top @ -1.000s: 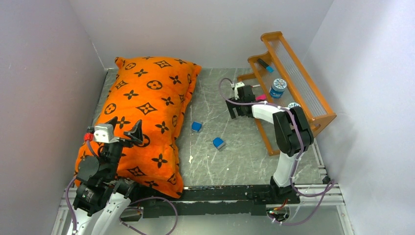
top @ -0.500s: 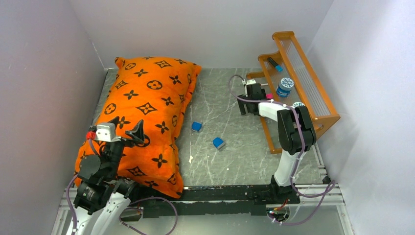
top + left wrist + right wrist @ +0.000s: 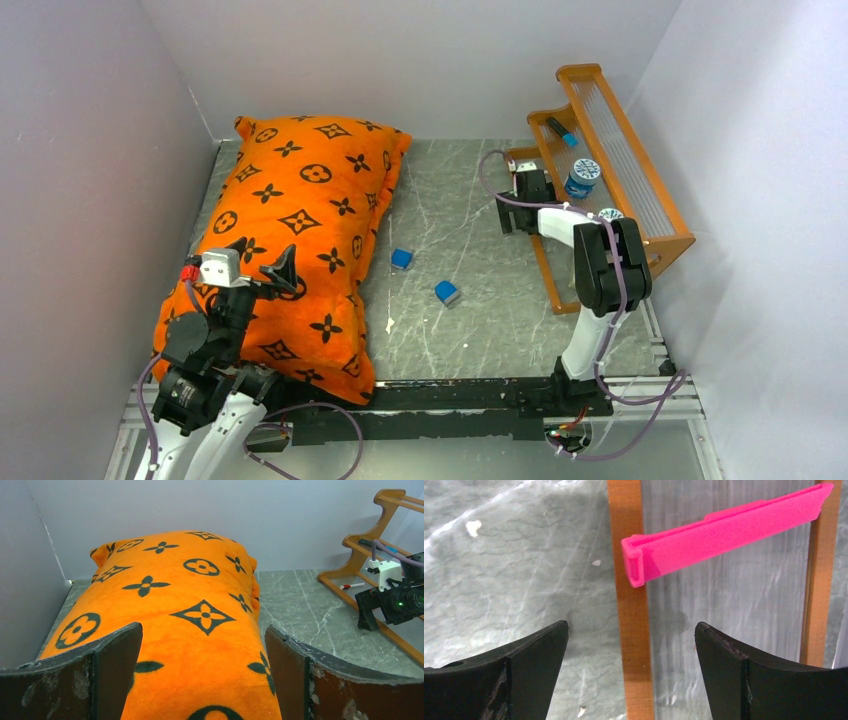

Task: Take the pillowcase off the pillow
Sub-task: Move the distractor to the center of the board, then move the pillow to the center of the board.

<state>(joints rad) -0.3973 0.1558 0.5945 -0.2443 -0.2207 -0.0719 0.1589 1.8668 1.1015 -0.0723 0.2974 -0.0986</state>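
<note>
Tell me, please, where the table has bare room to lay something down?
Bare table lies between the pillowcase and the wooden rack, beyond and nearer than the two blue blocks. The left side is crowded.

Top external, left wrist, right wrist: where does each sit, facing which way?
Top external: high behind the bases, looking down on the table; left arm, right arm show.
Left wrist: low over the pillowcase, facing the back wall; own fingers frame it.
Right wrist: looks slantwise down at the wooden rack and pink piece, own fingers.
Shared: left wrist and top both show pillowcase, rack, right arm.
</note>
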